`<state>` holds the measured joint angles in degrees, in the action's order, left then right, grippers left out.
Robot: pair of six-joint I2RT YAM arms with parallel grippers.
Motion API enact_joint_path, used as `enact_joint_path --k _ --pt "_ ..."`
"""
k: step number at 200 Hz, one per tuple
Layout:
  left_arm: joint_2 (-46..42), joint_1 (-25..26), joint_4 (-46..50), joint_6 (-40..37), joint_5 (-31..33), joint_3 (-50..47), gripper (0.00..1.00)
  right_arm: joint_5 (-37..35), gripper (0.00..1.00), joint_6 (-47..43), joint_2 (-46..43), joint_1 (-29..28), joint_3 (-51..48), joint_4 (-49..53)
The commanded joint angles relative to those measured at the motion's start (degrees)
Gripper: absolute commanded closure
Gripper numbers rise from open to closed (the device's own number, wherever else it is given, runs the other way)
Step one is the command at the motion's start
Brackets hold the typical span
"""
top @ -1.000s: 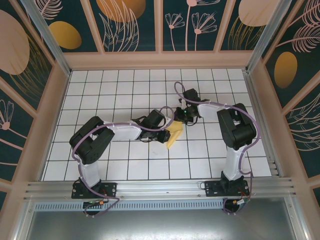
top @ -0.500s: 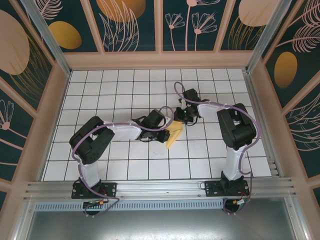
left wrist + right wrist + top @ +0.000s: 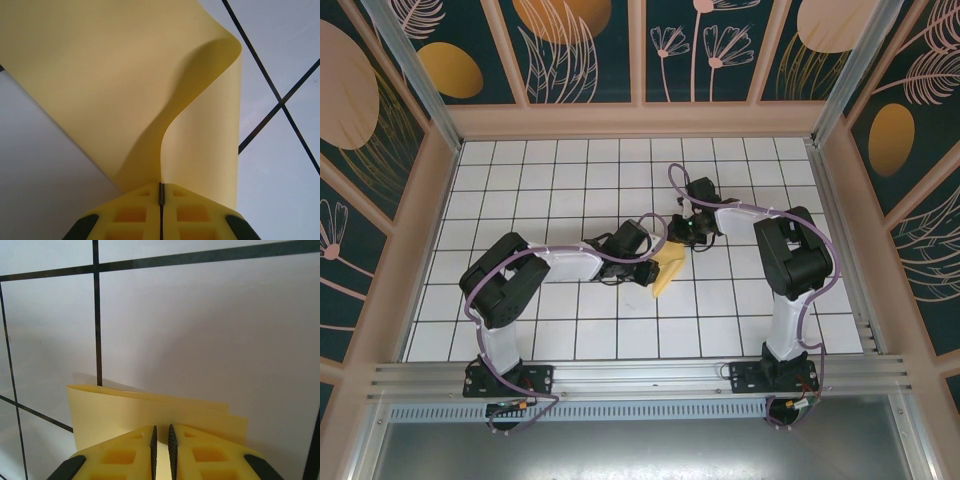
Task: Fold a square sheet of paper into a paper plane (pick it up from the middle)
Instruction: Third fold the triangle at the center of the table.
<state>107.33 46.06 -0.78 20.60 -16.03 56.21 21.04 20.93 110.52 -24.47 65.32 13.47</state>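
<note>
Curling away from them, the square sheet of paper (image 3: 100,90) was clamped between the fully closed jaws of the left gripper (image 3: 160,192). Its folded edge lay loose at the narrow slit of the right gripper (image 3: 161,440). Both arms were bent inward, wrists low over the middle of the gridded table (image 3: 550,180).

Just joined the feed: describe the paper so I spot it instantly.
On the white grid table, look where the left gripper and right gripper meet. Only the left one pinches the square sheet of paper: thin, pale yellow, curled over, unlike the black arms.
</note>
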Motion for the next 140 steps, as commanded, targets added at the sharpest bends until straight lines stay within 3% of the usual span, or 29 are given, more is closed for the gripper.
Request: enact_joint_path --k 1,71,107,140 --pt "2.18 -0.25 0.69 0.44 0.34 -0.84 0.91 0.02 0.82 0.49 -1.59 -0.14 -0.56 -0.61" --pt "2.75 -0.27 1.32 -0.35 0.56 -0.79 0.92 -0.37 0.8 6.34 -16.79 5.51 -9.73 -6.79" --pt "2.61 -0.23 1.42 -0.38 0.58 -0.83 0.92 4.56 0.84 12.16 -28.77 5.56 -23.98 -18.34" --pt "2.53 -0.32 1.48 -0.37 0.74 -0.83 0.92 11.79 0.94 24.67 -38.55 3.36 -39.64 -32.84"
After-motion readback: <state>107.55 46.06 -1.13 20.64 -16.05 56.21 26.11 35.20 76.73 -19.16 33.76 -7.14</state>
